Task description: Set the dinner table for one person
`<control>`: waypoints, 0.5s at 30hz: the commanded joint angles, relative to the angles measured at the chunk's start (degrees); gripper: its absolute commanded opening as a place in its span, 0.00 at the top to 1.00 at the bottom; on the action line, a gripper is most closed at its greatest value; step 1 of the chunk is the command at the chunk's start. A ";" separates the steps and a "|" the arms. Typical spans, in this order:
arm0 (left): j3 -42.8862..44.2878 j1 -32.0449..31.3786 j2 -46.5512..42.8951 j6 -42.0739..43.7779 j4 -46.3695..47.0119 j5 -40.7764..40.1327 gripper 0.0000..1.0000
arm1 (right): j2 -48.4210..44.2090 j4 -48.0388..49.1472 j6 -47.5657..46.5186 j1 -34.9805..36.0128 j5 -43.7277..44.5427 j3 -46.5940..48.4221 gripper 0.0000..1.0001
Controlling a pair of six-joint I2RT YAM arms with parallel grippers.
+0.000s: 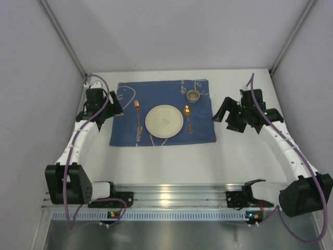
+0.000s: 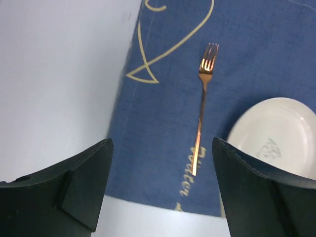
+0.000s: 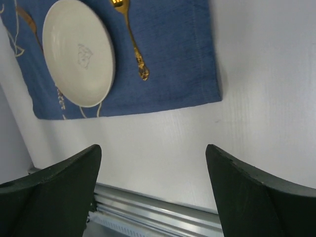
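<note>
A blue cloth with fish outlines (image 1: 162, 112) lies on the white dinner table (image 1: 171, 161). On the cloth sit a cream plate (image 1: 164, 121), a gold fork (image 1: 138, 117) to its left, a gold utensil with an ornate handle (image 1: 188, 119) to its right, and a small metal cup (image 1: 193, 96) behind that. My left gripper (image 1: 115, 104) hovers open at the cloth's left edge; its wrist view shows the fork (image 2: 201, 118) and plate (image 2: 276, 136) beyond the empty left gripper (image 2: 162, 143). My right gripper (image 1: 221, 109) stands open just right of the cloth, and the right gripper (image 3: 153, 148) holds nothing.
Grey walls close in the table on the left, back and right. An aluminium rail (image 1: 171, 198) carrying both arm bases runs along the near edge; the rail (image 3: 148, 210) also shows in the right wrist view. Bare white tabletop (image 3: 256, 98) lies right of the cloth.
</note>
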 commanded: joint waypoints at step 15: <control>-58.40 0.03 -22.61 21.08 73.77 -3.49 0.01 | -14.58 9.65 -0.11 25.26 9.51 1.14 0.00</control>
